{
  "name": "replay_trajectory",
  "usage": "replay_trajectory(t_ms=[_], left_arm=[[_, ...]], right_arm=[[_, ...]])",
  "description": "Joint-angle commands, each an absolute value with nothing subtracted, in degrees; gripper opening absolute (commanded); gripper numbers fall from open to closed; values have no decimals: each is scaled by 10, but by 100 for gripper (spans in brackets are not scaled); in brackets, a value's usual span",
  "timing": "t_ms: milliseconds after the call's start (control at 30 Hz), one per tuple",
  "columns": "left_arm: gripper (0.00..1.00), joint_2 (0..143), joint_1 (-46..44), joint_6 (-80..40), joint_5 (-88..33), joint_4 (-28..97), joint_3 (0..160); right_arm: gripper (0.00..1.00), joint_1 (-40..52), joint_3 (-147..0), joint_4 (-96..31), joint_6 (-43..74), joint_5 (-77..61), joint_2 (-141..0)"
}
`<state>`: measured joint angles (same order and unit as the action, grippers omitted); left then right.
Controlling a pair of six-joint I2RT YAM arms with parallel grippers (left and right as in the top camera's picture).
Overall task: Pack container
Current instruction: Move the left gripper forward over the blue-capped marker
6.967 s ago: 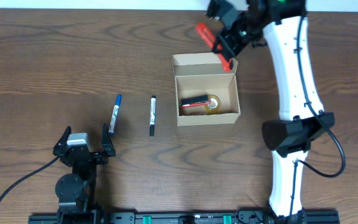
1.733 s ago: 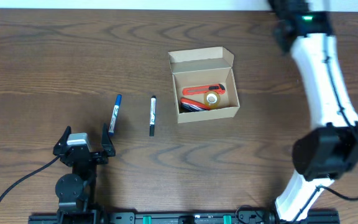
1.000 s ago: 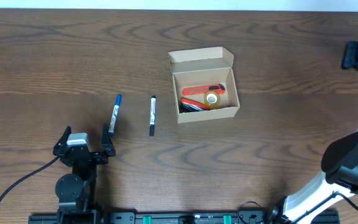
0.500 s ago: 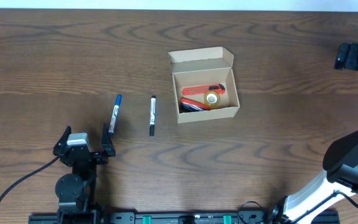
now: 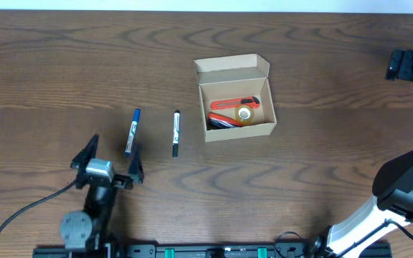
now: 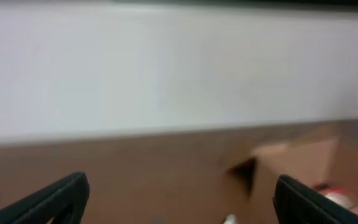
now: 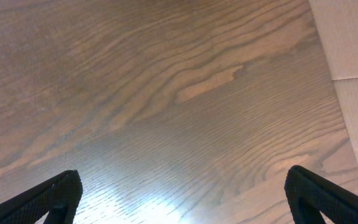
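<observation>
The container, a small tan cardboard box, stands open in the middle of the table with its flap lid tilted back. Inside lie a red utility knife, a roll of tape and a dark marker. A blue marker and a black marker lie on the table to its left. My left gripper hovers open just below the blue marker; its blurred wrist view shows the container ahead to the right. My right gripper is open and empty at the far right edge.
The right wrist view shows only bare wood grain between the open right gripper, with a pale strip beyond the table's edge. A black cable trails from the left arm's base at the front.
The right arm dropped the red knife into the container, then swung away to the far right and opened wide. In the last half second the left gripper lifted and turned toward the markers.
</observation>
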<state>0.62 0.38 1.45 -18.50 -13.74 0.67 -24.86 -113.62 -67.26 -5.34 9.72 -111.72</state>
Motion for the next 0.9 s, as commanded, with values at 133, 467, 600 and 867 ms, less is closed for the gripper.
replay_trajectory(t_ms=[133,467,600,867], left_arm=[[95,3,7,-13,-267,-72,67],[95,116,7,109,-140,231,345],[95,252,7,118,-99,330,482],[95,497,7,113,-135,414,668]], right_arm=[[99,-251,-1134,-673,-43,94,-1123],[99,-251,-1134,-673,-43,94,-1123],[99,-251,-1134,-673,-43,94,-1123],[99,-251,-1134,-673,-43,94,-1123]])
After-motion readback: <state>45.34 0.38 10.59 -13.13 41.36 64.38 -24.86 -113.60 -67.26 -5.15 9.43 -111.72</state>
